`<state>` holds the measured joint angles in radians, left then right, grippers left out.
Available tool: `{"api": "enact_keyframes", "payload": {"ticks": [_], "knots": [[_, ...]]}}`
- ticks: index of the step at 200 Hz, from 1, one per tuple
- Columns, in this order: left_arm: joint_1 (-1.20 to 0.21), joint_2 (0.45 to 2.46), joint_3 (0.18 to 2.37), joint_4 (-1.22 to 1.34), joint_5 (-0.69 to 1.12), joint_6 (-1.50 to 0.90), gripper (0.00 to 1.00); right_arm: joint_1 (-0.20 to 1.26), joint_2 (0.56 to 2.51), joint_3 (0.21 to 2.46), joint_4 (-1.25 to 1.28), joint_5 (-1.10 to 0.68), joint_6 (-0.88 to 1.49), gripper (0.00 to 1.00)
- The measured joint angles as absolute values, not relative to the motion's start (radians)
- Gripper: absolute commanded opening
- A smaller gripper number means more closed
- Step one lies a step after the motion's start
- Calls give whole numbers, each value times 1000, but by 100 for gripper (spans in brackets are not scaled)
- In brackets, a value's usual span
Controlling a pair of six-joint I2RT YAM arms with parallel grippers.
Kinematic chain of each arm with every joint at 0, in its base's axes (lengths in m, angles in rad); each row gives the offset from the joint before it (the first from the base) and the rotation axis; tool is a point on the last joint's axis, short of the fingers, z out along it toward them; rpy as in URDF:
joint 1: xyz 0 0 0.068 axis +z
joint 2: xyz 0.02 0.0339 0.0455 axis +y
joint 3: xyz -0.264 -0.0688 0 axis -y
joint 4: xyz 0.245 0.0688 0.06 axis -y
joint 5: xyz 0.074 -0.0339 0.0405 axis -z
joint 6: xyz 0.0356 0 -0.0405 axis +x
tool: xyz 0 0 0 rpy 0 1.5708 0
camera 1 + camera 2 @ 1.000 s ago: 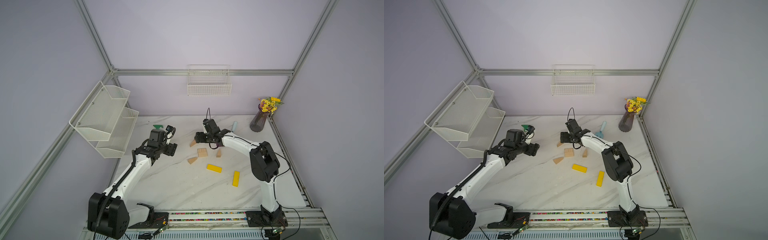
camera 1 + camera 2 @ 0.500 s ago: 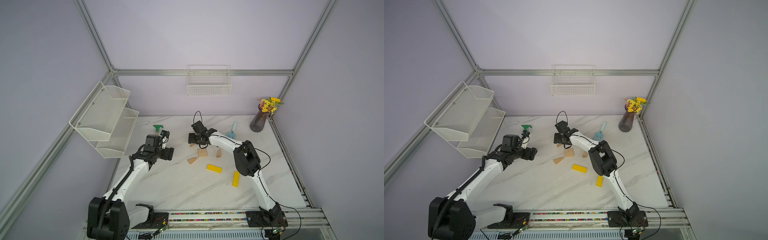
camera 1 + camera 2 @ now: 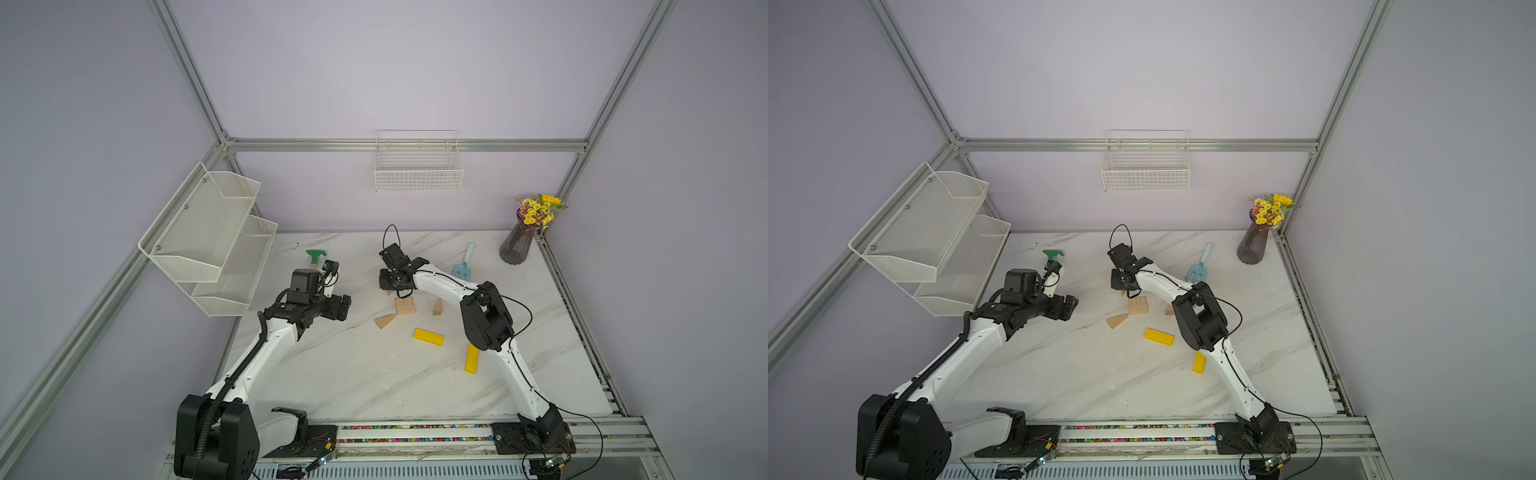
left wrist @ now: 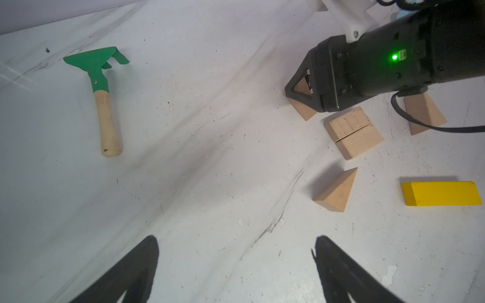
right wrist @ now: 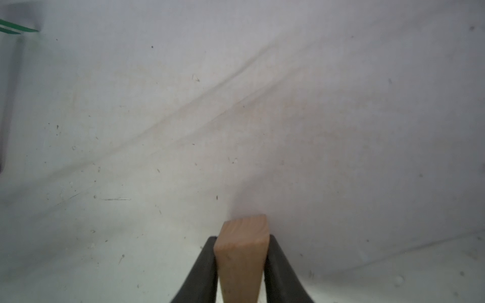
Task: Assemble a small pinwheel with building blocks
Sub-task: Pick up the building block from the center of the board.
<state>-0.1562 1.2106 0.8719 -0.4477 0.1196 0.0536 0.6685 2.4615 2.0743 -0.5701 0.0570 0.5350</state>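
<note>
No pinwheel is in view; the building blocks lie loose on the marble table. My right gripper (image 3: 392,287) is shut on a pale wood wedge (image 5: 242,251), which rests low against the table just behind two pale wood rectangular blocks (image 3: 404,306) lying side by side. Another wedge (image 3: 385,321) lies in front of them to the left, and a third wedge (image 3: 437,308) to their right. Two yellow bars (image 3: 428,337) (image 3: 472,358) lie nearer the front. My left gripper (image 4: 236,244) is open and empty, hovering left of the blocks.
A green rake (image 3: 316,258) with a wooden handle lies at the back left, near my left wrist. A light blue fork (image 3: 463,262) and a vase of flowers (image 3: 517,245) are at the back right. A wire shelf (image 3: 216,241) hangs at the left.
My right gripper moved left and down and closed on the wedge. My left arm drew back from the rake toward the front, its jaws opening a little wider.
</note>
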Motion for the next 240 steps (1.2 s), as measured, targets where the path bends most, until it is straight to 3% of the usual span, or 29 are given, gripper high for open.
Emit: {"api": "enact_keyframes", "payload": {"ticks": [123,240], "knots": [[-156,1232,871,-433,144,37,99,676,2463,2024,-456,66,97,28],[-156,1244,868,-426,162,36,100,704,2406,1896,-350,57,13,30]]}}
